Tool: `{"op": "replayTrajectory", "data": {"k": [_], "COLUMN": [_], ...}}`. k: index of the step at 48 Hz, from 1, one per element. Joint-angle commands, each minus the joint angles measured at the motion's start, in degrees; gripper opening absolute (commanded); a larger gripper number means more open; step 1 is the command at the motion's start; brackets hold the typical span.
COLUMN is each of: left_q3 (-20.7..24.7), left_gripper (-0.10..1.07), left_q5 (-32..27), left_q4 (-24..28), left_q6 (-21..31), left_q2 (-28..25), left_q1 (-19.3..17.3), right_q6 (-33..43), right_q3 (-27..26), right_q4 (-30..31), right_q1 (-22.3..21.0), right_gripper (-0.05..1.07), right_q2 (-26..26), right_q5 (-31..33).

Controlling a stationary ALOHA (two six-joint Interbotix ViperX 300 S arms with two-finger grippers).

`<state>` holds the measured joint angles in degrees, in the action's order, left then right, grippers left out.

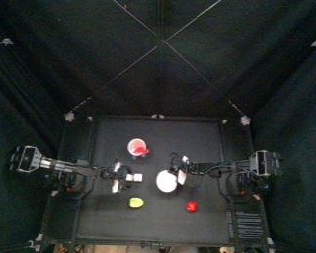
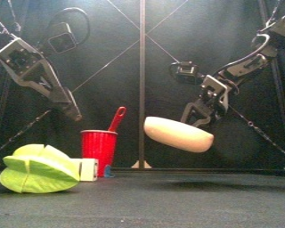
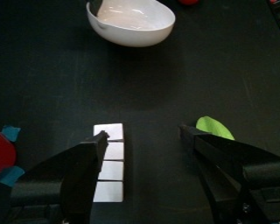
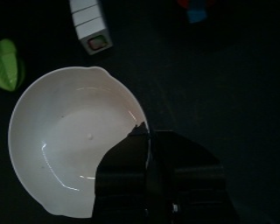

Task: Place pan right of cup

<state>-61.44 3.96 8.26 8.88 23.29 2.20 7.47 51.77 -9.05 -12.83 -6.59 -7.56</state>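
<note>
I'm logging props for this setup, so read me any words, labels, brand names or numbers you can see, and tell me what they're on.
No readable text in any view.
The pan, held in the right gripper: plain white, unmarked.
The red cup: no print visible.
The white segmented block: its end carries a small dark mark in the right wrist view, too small to read.

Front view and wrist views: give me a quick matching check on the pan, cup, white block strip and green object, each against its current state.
Things:
1. pan
2. cup
3. white block strip
4. green object

States:
A. yellow-green, lying on the table
B. on the table between the open jaws of the left end effector
C. gripped at its rim by the right end effector, off the table
D. red, standing upright on the table

Pairs: 1-C, 2-D, 3-B, 4-A
</note>
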Motion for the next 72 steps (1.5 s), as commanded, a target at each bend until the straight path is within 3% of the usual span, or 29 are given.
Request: {"op": "replayTrajectory", "data": {"k": [1,37,59,72], "left_q3": [0.7,0.62,0.62,0.62], "left_gripper": [0.98,0.98,0.98,0.98], "left_q5": [0.53,0.53,0.7,0.7], "left_q4": [-0.09,-0.09,-0.09,-0.09], "left_q6": [0.0,0.0,0.0,0.0], "left_q2": [0.26,0.0,-0.26,-0.26], "left_q1": [-0.18,-0.18,-0.26,-0.18], "right_q6": [-0.18,-0.09,-0.18,-0.18], "right_q3": [0.62,8.17,9.58,9.84], "right_q4": [-2.29,-4.22,-5.1,-5.36], "right_q1": [-2.9,-19.95,-20.92,-20.92], "right_gripper": [0.41,0.42,0.43,0.61], "right_q2": [-2.29,-3.16,-2.46,-2.37], "right_q5": [-0.53,-3.25,-6.77,-7.12]}}
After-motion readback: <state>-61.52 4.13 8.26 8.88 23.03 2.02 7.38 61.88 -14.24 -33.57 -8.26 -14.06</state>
